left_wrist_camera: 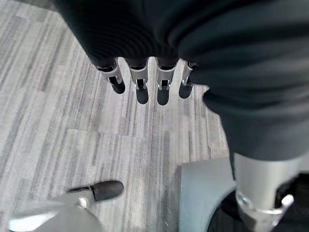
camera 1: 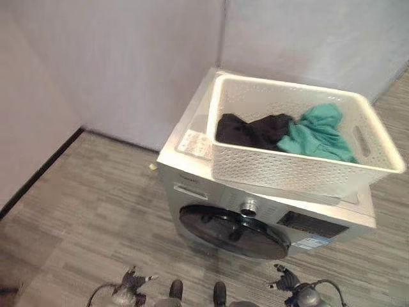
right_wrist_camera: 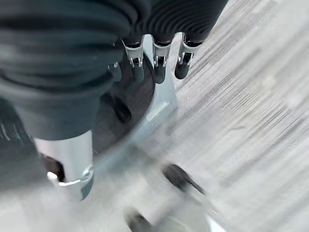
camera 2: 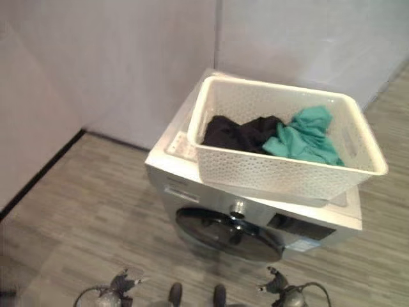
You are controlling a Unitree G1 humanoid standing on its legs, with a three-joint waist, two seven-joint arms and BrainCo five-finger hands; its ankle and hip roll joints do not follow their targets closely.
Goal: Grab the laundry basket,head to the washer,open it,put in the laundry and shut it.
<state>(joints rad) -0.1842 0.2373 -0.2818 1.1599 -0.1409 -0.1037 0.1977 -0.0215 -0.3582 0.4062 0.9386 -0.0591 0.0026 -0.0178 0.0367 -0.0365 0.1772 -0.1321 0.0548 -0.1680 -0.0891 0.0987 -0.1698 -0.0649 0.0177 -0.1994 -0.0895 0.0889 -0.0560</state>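
Resting atop washer [camera 1: 192, 173]: laundry basket [camera 1: 287, 173]

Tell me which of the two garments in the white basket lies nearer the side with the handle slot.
The teal garment: it lies at the handle-slot end of the white perforated laundry basket, while the black garment lies toward the opposite end.

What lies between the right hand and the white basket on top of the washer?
In the left eye view, the washer's closed dark round door and control panel lie between the right hand and the basket.
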